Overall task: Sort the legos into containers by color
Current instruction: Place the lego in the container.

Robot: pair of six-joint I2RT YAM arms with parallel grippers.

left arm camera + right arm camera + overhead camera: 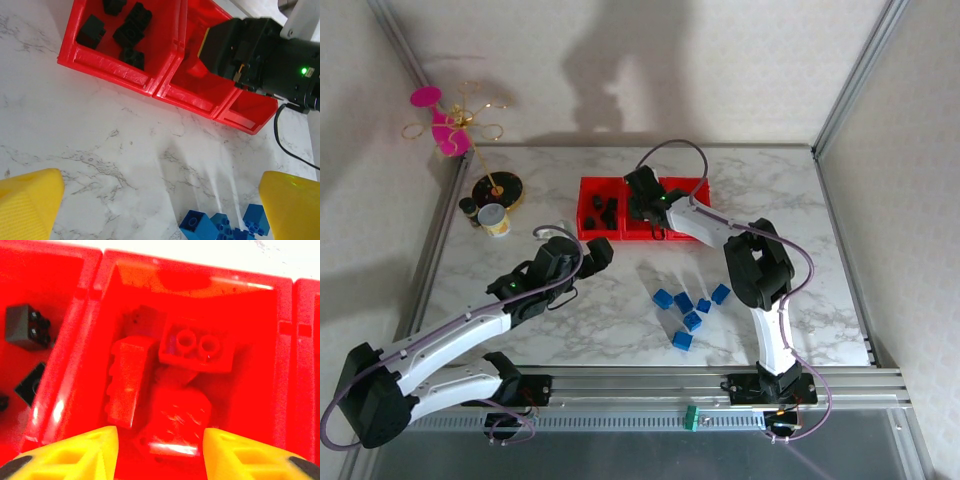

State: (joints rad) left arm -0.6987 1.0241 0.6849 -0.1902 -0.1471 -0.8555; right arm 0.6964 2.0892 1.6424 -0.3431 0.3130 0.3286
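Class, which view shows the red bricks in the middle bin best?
Right wrist: looking down on the red bricks, studs clear. Left wrist glimpses a red lump beside the right arm; top external shows that arm over them.

Left end effector (160,197) spread wide, right end effector (159,445) partly parted, arm outstretched
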